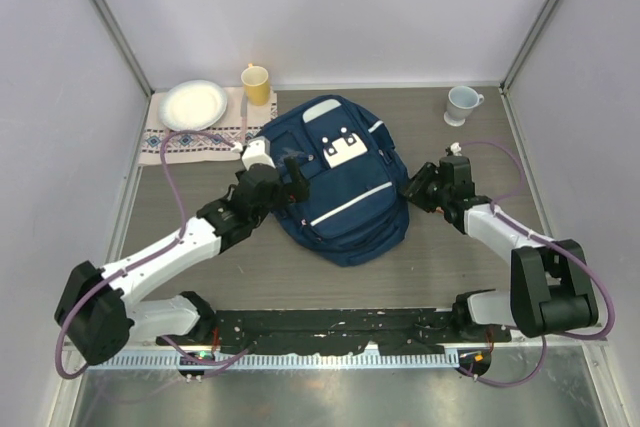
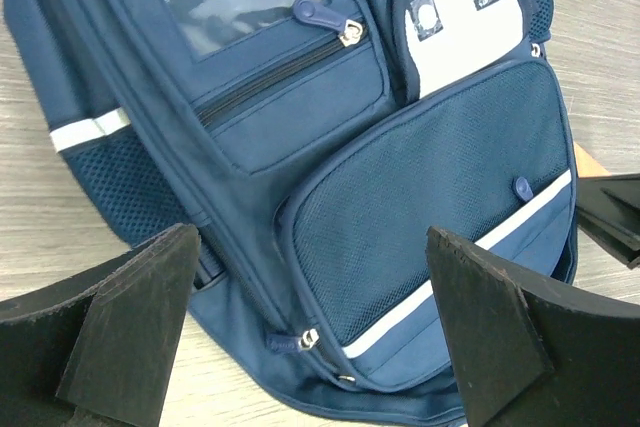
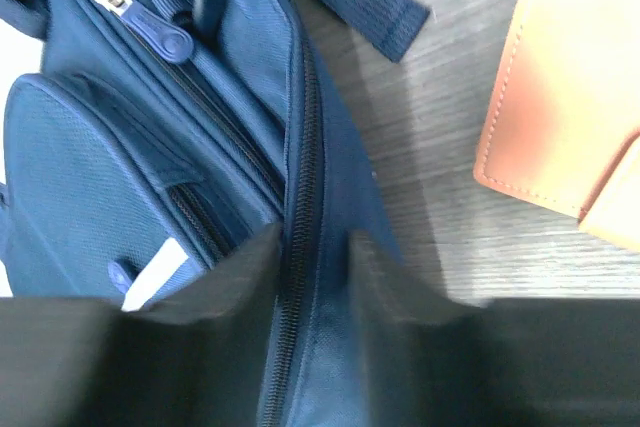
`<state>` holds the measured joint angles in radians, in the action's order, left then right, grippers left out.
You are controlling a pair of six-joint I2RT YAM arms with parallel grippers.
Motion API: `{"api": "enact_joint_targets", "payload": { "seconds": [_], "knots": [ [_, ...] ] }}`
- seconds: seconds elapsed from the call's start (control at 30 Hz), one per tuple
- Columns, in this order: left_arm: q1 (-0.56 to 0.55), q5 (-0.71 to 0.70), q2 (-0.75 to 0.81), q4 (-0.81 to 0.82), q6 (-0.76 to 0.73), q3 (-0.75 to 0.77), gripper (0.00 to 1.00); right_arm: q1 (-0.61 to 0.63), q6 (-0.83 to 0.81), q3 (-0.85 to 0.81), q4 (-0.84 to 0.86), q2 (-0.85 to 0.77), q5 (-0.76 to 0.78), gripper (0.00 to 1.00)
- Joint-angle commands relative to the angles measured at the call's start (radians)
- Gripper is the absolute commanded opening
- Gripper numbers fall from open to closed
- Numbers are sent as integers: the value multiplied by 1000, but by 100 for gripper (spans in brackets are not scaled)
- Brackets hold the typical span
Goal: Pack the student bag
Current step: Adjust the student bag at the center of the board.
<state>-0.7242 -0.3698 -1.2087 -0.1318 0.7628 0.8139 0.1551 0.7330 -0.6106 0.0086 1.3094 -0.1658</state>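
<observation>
The student bag (image 1: 340, 182) is a navy backpack with white stripes, lying flat in the middle of the table with its front pockets up. My left gripper (image 1: 292, 171) hovers over its left side, jaws wide open with nothing between them. In the left wrist view that gripper (image 2: 312, 247) frames the mesh front pocket (image 2: 430, 177) and a zip pull (image 2: 300, 340). My right gripper (image 1: 412, 190) is at the bag's right edge. In the right wrist view its jaws (image 3: 315, 247) are pinched on a fabric ridge of the bag (image 3: 90, 177) that carries the main zipper (image 3: 305, 147).
A tan leather wallet-like item (image 3: 570, 97) lies on the table just right of the bag. At the back left, a white plate (image 1: 194, 104) sits on a patterned cloth (image 1: 200, 139) beside a yellow cup (image 1: 256, 84). A pale mug (image 1: 462, 104) stands at the back right.
</observation>
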Motion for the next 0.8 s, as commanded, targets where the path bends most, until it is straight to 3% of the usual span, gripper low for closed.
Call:
{"api": "enact_joint_targets", "payload": {
  "seconds": [0.0,0.1,0.37,0.4,0.43,0.47,0.53,0.57,0.67,0.77],
  "knots": [
    [5,-20,113,38,7,-62,100,4,8,32,82,-12,-133,28],
    [5,-20,136,28,-2,-61,100,33,-49,2,-30,-71,-104,13],
    [3,45,107,0,-13,-25,100,66,-201,-89,-228,-225,-276,5],
    [5,60,104,11,-10,-31,99,75,-216,-93,-242,-228,-281,12],
    [3,66,98,17,-7,-35,100,84,-225,-106,-280,-228,-272,26],
    [3,74,98,21,-5,-39,99,87,-234,-116,-306,-233,-243,50],
    [5,74,92,27,-10,-38,100,89,-244,-139,-381,-260,-139,61],
    [3,71,90,29,-14,-35,100,89,-236,-143,-398,-280,29,67],
    [5,68,84,24,-16,-33,100,86,-156,-144,-450,-369,350,76],
    [5,72,90,35,-20,-45,100,81,-52,-107,-455,-438,544,82]
  ]
}}
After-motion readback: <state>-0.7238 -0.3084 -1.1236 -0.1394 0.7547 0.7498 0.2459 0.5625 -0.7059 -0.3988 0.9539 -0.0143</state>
